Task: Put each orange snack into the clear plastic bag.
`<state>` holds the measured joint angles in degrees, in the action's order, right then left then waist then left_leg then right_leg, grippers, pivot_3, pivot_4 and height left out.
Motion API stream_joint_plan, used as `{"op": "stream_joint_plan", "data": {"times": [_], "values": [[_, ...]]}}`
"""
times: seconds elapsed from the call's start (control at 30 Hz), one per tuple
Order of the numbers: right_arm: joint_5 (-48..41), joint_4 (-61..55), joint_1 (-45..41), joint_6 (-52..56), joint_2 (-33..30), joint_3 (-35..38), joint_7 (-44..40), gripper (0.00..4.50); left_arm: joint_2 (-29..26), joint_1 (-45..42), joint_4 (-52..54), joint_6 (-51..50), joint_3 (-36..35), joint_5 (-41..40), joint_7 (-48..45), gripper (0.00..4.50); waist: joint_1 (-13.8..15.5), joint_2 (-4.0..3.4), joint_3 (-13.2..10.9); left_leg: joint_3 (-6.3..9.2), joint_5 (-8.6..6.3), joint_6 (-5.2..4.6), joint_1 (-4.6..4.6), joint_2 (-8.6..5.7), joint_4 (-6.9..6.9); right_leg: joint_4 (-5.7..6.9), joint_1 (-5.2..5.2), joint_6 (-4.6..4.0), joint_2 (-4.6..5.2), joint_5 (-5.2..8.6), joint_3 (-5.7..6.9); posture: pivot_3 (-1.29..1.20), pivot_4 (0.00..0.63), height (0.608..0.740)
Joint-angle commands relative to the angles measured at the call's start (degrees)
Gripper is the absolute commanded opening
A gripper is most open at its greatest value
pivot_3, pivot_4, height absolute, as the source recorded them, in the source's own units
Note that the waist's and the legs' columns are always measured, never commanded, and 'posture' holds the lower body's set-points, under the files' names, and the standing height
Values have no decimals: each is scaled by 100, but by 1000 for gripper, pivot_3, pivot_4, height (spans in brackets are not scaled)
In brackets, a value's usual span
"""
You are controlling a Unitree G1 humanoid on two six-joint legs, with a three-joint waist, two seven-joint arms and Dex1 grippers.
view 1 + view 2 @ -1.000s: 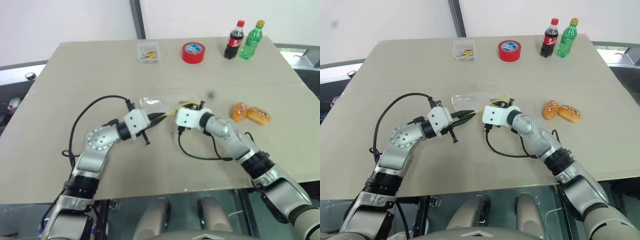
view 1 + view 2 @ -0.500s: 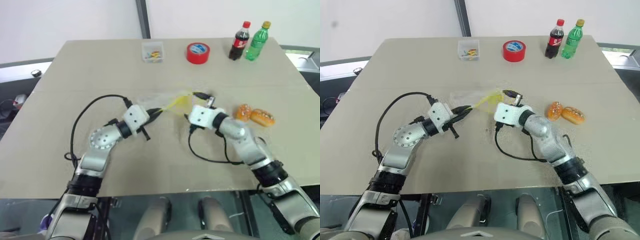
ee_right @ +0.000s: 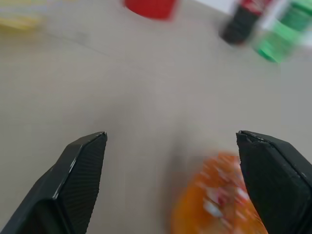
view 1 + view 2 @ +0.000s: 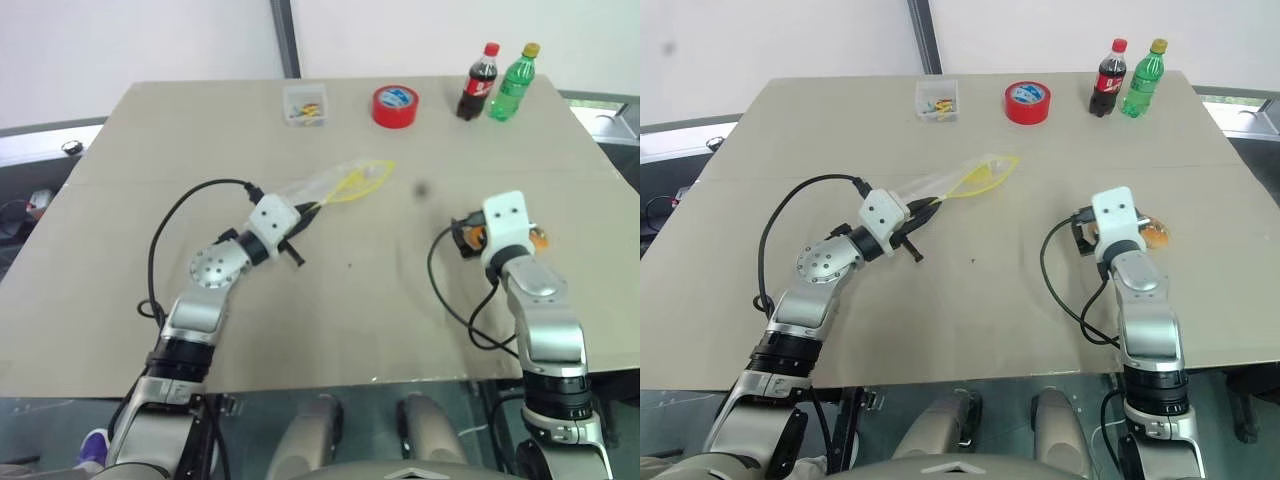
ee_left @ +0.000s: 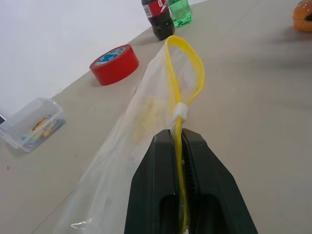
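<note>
The clear plastic bag lies stretched out on the table, its yellow strip looped at the open end. My left gripper is shut on that yellow strip near the bag's mouth. My right gripper stands wide open and points at an orange snack just beyond its fingertips. From the head, the right wrist covers most of the orange snacks; orange bits show on either side of it, one at its right and one at its left.
At the table's far edge stand a red tape roll, a cola bottle, a green bottle and a small clear box of coloured bits. Black cables loop on the table beside both arms.
My right gripper has left the bag's mouth, swung right to the orange snacks and opened wide. The left gripper keeps its hold, and the bag now stretches out toward the far right.
</note>
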<state>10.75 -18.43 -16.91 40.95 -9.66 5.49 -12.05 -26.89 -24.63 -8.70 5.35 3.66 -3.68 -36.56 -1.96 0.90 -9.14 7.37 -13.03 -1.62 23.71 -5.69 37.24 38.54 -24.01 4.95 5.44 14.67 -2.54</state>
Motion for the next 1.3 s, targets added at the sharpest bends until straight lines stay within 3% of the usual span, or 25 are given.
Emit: {"op": "stream_joint_plan", "data": {"times": [0.03, 0.63, 0.73, 0.87, 0.97, 1.0, 1.3], "values": [[-94, -257, -2, 97, 241, 242, 459, 4382, 26, -100, 115, -15, -74, 1, 66, 0, -17, 0, 0, -2, 0, 0, -1, 0, 0, 0, 0, 0, 0, 0, -1, 0, 150, 740], [-676, 592, -271, -42, 255, 335, 794, 4382, 31, -140, 201, -146, -86, 30, 83, 0, -31, -1, 1, -8, 0, 0, -3, 0, 1, 1, 1, 0, 0, 0, -5, 0, 150, 740], [-686, 663, -334, -113, 197, 300, 841, 3541, 19, -112, 262, -168, -97, 34, 101, 0, -33, -1, 1, -8, 0, 0, -3, 0, 1, 2, 0, 0, 0, 0, -4, 0, 150, 740], [-704, 735, -372, -187, 140, 245, 866, 1539, 12, -90, 319, -190, -100, 37, 127, 0, -40, -1, 1, -10, 0, 0, -4, 0, 1, 3, 0, 0, 0, 0, -6, 0, 150, 740], [-652, 740, -358, -356, 22, 107, 801, 240, 26, -95, 348, -210, -114, 19, 151, 0, -38, -1, 1, -10, 0, -1, -3, 0, 1, 3, 0, 0, 0, 0, -6, 0, 150, 740], [-638, 656, -337, -494, -68, -29, 669, 20, 42, -89, 363, -204, -126, -24, 136, 0, -39, -2, 1, -10, 0, -1, -3, 0, 1, 3, 0, 0, 0, 0, -7, 0, 150, 740], [-1717, -210, -546, -662, -177, -992, -1004, 20, 0, 211, 733, -205, -76, -472, -453, 0, -49, -2, 1, -10, -1, -2, -3, 3, 1, 2, 0, 1, -2, 0, -7, 0, 150, 740]]}}
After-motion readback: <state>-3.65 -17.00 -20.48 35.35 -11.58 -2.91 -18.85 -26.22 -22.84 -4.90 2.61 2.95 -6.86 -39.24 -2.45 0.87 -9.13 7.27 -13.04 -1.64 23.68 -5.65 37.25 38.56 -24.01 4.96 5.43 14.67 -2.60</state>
